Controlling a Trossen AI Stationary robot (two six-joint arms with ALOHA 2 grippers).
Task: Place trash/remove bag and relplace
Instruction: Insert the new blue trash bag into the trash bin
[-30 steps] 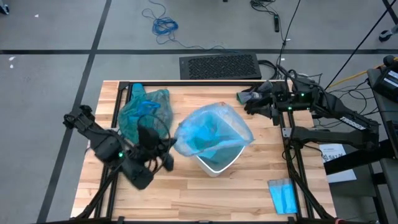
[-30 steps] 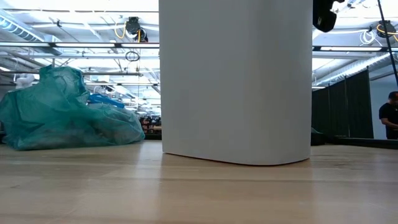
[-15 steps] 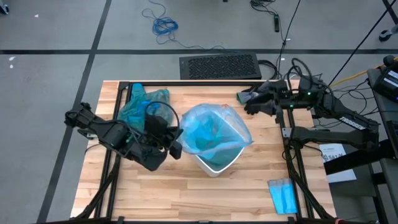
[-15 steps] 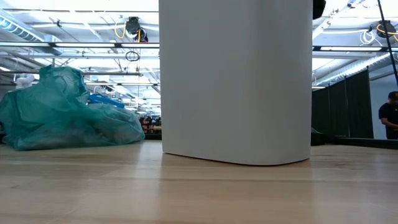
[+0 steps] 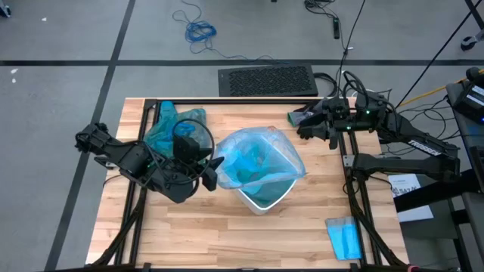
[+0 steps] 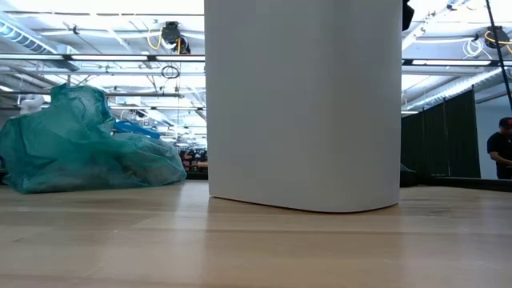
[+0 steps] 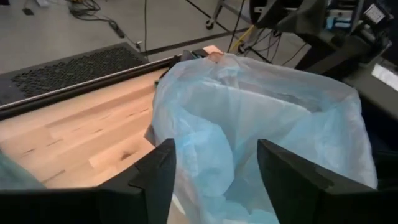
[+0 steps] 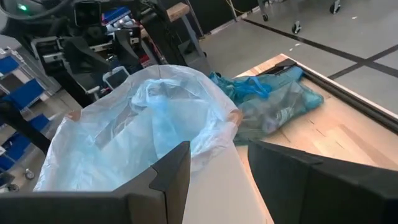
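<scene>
Left gripper (image 5: pixel 214 171) fingers spread, right gripper (image 5: pixel 300 131) fingers parted

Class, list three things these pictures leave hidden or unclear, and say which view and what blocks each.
- Bin interior: in the high view the pale blue liner covers it.
- Trash inside the teal bag: low view, crinkled plastic blurs it.
- Table behind the white bin: low view, the bin blocks it.

Crinkly translucent teal-green plastic bag (image 5: pixel 175 128); thin pale sky-blue plastic liner (image 5: pixel 261 160); smooth matt white bin (image 6: pixel 302 104); pale, grained wooden tabletop (image 5: pixel 227 234).
</scene>
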